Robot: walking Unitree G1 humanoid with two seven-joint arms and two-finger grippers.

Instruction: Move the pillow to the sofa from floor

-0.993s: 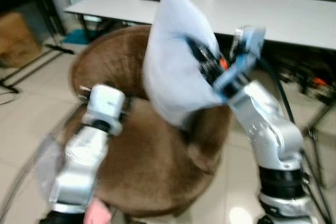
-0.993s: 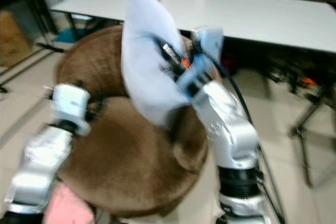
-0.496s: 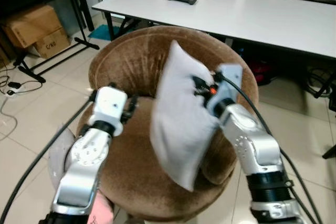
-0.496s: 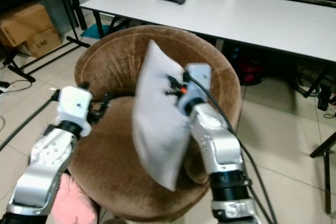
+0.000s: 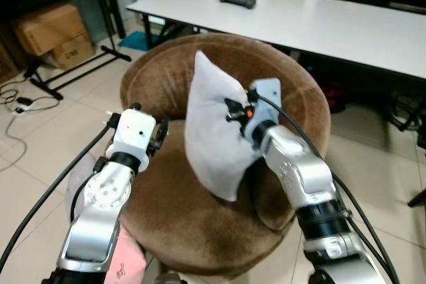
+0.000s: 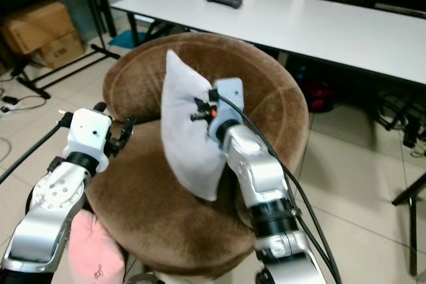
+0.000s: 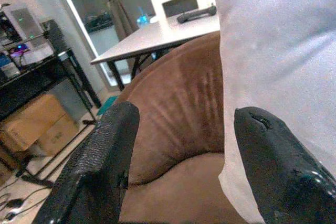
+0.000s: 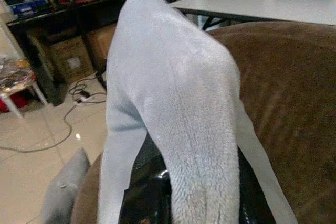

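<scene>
A pale grey pillow is held upright above the seat of a round brown sofa, pinched by the right gripper, whose fingers are clamped on the fabric. The left gripper is held beside the pillow with fingers spread apart. A white table stands behind.

The pillow is soft, matt pale cloth with a fine nap. The sofa is brown plush velvet. The floor is glossy tile, and the arms are smooth silver metal.
</scene>
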